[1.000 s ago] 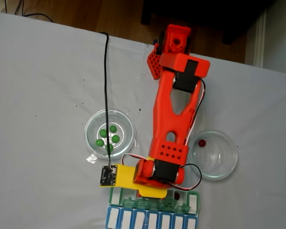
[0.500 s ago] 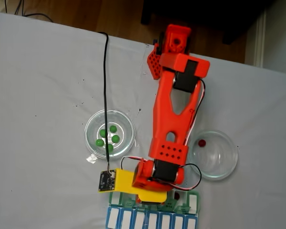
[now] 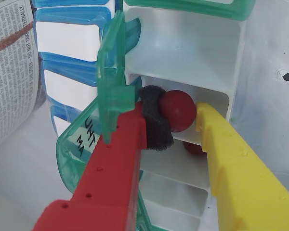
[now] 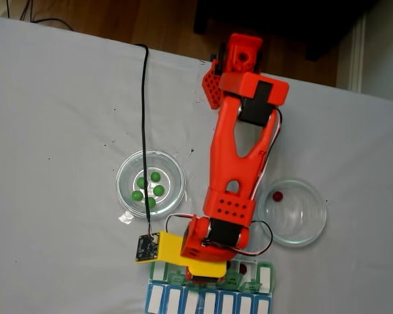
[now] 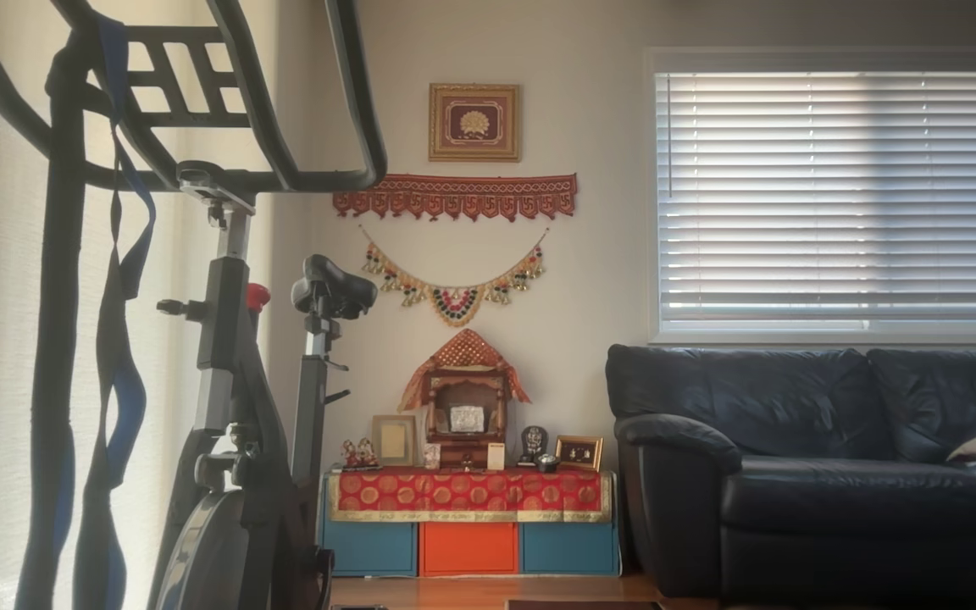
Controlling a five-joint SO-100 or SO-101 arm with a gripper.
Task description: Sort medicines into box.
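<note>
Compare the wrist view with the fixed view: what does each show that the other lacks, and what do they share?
Wrist view: a red pill held between the jaws of the gripper above an open white compartment, with another red pill lower down, partly hidden.

Fixed view: a glass dish of green pills, a second glass dish with one red pill, and the orange arm.

Both: the pill organizer with green lids and a blue row.
</note>
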